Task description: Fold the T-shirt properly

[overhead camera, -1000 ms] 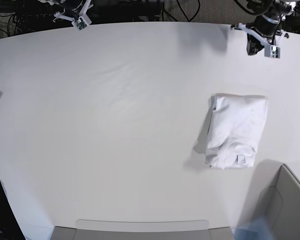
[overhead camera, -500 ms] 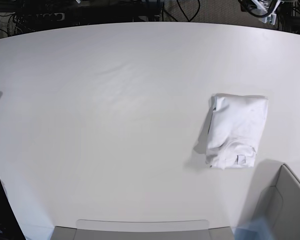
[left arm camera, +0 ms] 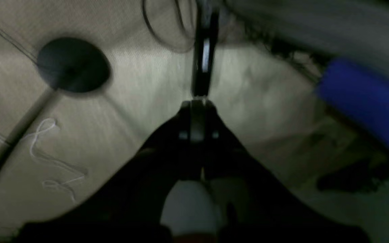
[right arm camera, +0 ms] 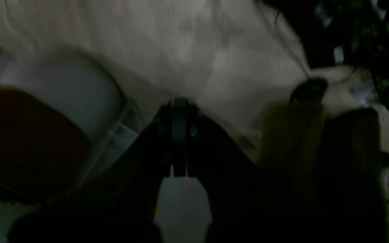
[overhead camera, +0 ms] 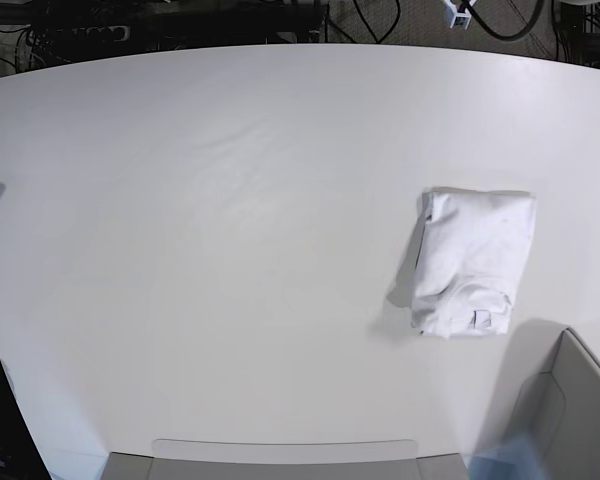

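Observation:
The T-shirt (overhead camera: 475, 262) lies folded into a compact white rectangle on the right side of the white table (overhead camera: 230, 250), with its neck tag near the front edge. No gripper touches it. My left gripper (left arm camera: 197, 103) shows in the left wrist view with its jaws together, empty, over a dim floor. My right gripper (right arm camera: 180, 101) shows in the right wrist view, also with jaws together and empty. The shirt does not show in either wrist view. In the base view only a small white arm part (overhead camera: 458, 13) shows at the top edge.
A grey bin (overhead camera: 570, 410) stands at the front right corner, close to the shirt. A grey tray edge (overhead camera: 285, 452) lies along the front. Cables (overhead camera: 380, 15) run behind the table. A blue object (left arm camera: 366, 98) and a dark disc (left arm camera: 73, 64) show off the table.
Both arms have pulled back past the table's far edge and left the base view. The folded T-shirt has not moved.

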`<state>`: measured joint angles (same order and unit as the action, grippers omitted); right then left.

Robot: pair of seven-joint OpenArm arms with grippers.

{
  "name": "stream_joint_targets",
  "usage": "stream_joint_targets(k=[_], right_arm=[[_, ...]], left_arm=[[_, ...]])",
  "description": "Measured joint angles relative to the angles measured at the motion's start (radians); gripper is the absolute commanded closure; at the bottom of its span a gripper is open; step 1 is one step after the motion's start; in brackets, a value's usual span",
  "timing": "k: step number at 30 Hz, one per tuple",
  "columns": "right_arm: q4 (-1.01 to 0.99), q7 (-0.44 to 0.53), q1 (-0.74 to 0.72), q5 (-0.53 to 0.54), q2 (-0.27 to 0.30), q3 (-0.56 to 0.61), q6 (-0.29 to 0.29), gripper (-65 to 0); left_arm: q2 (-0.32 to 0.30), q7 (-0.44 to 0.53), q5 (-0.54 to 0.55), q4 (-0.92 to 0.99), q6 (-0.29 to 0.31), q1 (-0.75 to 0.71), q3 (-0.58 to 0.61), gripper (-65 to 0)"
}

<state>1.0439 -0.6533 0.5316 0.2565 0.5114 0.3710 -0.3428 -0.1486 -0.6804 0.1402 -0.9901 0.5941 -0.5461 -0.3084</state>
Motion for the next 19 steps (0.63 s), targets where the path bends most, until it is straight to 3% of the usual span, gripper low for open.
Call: stream_joint_targets(k=[3,6,11,15,19], right_arm=[[-0.163,0.130,-0.102,0.001,-0.006,0.108,0.005,0.0],[-0.304,0.254,-0.172,0.002,-0.029,0.226,0.009,0.0],[-0.570,0.652,-0.236,0.003,-0.051,0.404,0.001,0.0],[-0.756,0.964,-0.277,0.006,-0.053,0.470,0.009,0.0],[-0.798,1.000,-0.294,0.005,-0.069,0.485,0.006,0.0]], left_arm=[[0.007,0.075,-0.069,0.217,0.016,0.117,0.001,0.0],[0.016,0.113,-0.114,0.303,0.020,0.176,0.001,0.0],[0.004,0.136,-0.137,0.367,0.017,0.240,0.001,0.0],[0.002,0.192,-0.137,0.430,0.012,0.275,0.001,0.0],[0.011,0.204,-0.139,0.436,0.012,0.286,0.001,0.0]])
